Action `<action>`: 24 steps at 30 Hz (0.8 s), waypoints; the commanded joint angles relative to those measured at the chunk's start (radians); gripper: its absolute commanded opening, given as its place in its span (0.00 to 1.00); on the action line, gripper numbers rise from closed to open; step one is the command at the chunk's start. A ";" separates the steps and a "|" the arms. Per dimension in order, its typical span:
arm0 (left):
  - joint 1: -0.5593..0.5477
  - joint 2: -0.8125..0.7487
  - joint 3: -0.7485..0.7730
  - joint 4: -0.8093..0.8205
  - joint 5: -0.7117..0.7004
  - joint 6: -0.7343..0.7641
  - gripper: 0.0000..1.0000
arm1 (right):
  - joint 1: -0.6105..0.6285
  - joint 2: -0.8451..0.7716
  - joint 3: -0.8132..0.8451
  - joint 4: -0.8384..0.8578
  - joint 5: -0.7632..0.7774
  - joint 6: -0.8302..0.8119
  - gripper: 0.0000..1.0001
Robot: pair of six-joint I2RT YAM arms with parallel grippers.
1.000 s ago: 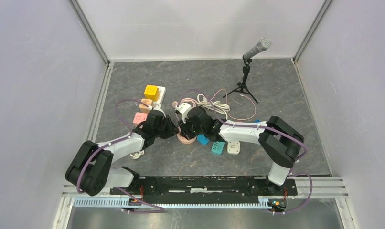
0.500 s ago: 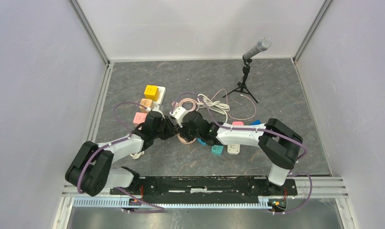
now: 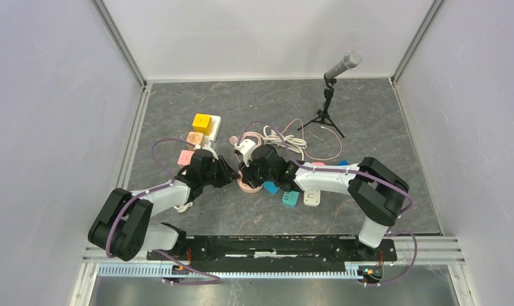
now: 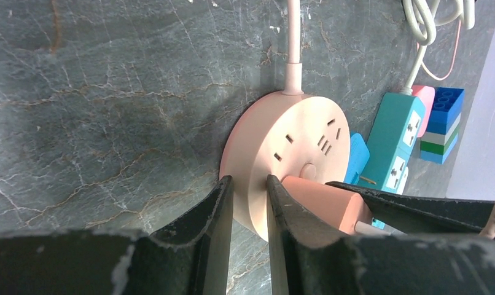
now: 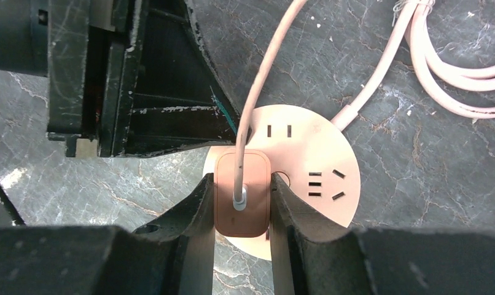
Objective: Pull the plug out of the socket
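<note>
A round pink socket (image 3: 247, 186) lies on the grey table between the two arms. A salmon plug (image 5: 242, 212) with a thin pink cable (image 5: 263, 80) sits on the socket's face (image 5: 312, 153). My right gripper (image 5: 241, 179) is shut on the plug's two sides. My left gripper (image 4: 250, 181) is shut on the socket's rim (image 4: 294, 141), one finger under it and one on top. In the left wrist view the plug (image 4: 322, 200) stands against the socket face. From above, the left gripper (image 3: 227, 174) and the right gripper (image 3: 249, 172) meet over the socket.
A white strip (image 3: 215, 122) with yellow, orange and pink cubes lies at the back left. A blue adapter (image 3: 271, 187), a teal socket block (image 3: 290, 198) and a white one (image 3: 312, 197) lie right of the round socket. A coiled white cable (image 3: 286, 140) and a microphone tripod (image 3: 328, 118) stand behind.
The right wrist swung a little to the left and back again. The left gripper and the socket stay in about the same place.
</note>
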 commanded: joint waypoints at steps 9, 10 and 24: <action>0.021 0.064 -0.051 -0.194 0.006 0.031 0.31 | -0.006 -0.087 0.044 0.094 -0.009 -0.097 0.00; 0.022 0.064 -0.050 -0.194 0.012 0.032 0.31 | -0.034 -0.091 0.023 0.137 -0.076 -0.052 0.00; 0.026 0.085 -0.029 -0.231 0.021 0.034 0.30 | -0.002 -0.101 0.031 0.086 0.053 -0.188 0.00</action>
